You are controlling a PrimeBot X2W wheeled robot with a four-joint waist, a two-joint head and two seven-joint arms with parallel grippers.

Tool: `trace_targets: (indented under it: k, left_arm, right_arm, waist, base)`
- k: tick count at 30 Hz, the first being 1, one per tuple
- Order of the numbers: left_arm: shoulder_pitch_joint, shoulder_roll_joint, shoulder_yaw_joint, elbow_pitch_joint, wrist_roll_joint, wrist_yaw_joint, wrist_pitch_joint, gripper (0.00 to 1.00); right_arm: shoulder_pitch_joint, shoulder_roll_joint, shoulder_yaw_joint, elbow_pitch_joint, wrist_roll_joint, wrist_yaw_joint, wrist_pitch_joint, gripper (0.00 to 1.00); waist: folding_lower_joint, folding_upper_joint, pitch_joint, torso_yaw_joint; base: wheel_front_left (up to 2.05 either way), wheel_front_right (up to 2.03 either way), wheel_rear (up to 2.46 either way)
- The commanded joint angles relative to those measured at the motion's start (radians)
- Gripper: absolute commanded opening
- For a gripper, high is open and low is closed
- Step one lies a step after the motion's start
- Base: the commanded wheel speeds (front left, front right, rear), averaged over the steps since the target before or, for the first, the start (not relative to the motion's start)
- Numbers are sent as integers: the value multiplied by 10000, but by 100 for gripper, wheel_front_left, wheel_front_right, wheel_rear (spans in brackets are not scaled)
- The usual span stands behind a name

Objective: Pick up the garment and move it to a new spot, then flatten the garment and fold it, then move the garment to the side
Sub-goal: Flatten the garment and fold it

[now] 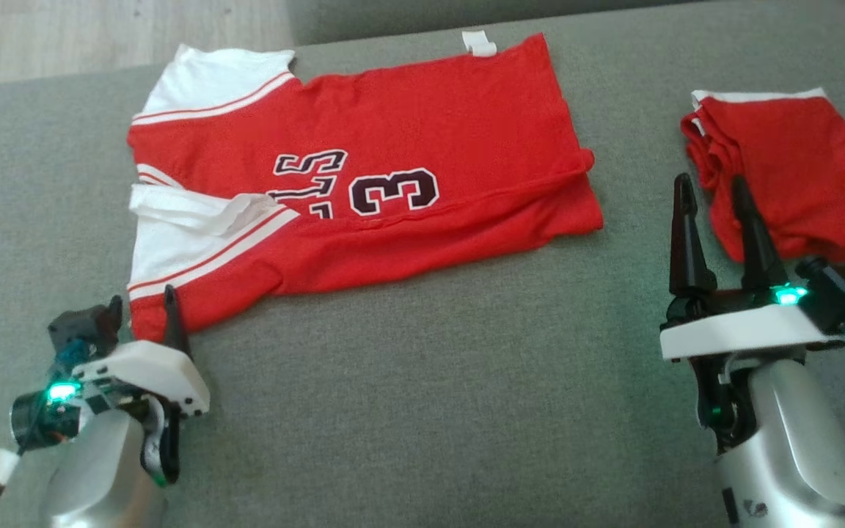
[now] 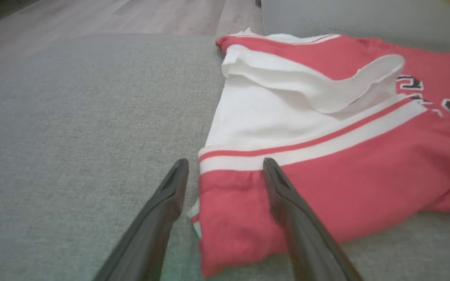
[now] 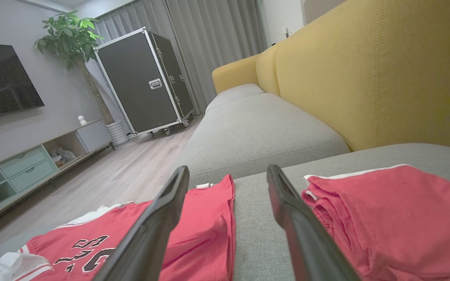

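Note:
A red jersey (image 1: 408, 169) with white sleeves and dark numbers lies spread on the grey sofa seat, its near long side folded over. My left gripper (image 1: 147, 312) is open at the jersey's near-left corner; in the left wrist view its fingers (image 2: 287, 203) straddle the red corner of the jersey (image 2: 326, 175), one over the cloth, one beside it. My right gripper (image 1: 716, 220) is open and holds nothing, standing just left of a folded red garment (image 1: 789, 169). The right wrist view shows this folded garment (image 3: 397, 218) to the right and the jersey (image 3: 193, 226) to the left.
The grey sofa seat (image 1: 422, 381) has bare room in front of the jersey. A yellow backrest (image 3: 385, 74) rises behind. Wooden floor (image 3: 123, 175), a black wheeled case (image 3: 147, 82), a potted plant (image 3: 72, 39) and a TV cabinet (image 3: 33, 160) lie beyond the sofa.

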Motion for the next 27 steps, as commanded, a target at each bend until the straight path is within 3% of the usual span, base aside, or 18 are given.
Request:
trace_targets:
  k: [1, 6, 10, 11, 12, 20, 27]
  left_arm:
    - [-481, 429, 269, 4, 118, 45, 62, 100]
    - [-861, 530, 23, 910, 226, -48, 532, 100]
    - [-981, 416, -195, 1423, 113, -446, 1139, 97]
    - [-1004, 384, -254, 1474, 92, -577, 1208, 36]
    - [-1027, 356, -297, 1484, 67, -709, 1206, 0]
    - [-1385, 177, -370, 746, 62, -1083, -263, 0]
    - [-1863, 209, -684, -706, 596, -1202, -1637, 0]
  right_arm:
    - [-377, 31, 230, -382, 30, -7, -60, 100]
    - [-476, 31, 93, -446, -32, -7, -60, 100]
    - [-489, 31, 46, -467, -47, -7, -60, 100]
    - [-494, 31, 29, -458, -48, -7, -60, 100]
    - [-499, 31, 3, -446, -49, -7, -60, 100]
    - [-820, 31, 193, 667, -634, -7, 221, 100]
    - [-1923, 31, -193, 2801, -863, -7, 1846, 100]
  waist:
    - [-2, -1, 131, -90]
    - [-2, -1, 263, -157]
    - [-2, -1, 257, -149]
    - [-2, -1, 245, -138]
    - [-2, -1, 227, -115]
    - [-2, -1, 29, 274]
    - [-2, -1, 15, 724]
  base:
    - [0, 0, 0]
    - [0, 0, 0]
    - [0, 0, 0]
    - [0, 0, 0]
    - [0, 0, 0]
    - [0, 0, 0]
    - [0, 0, 0]
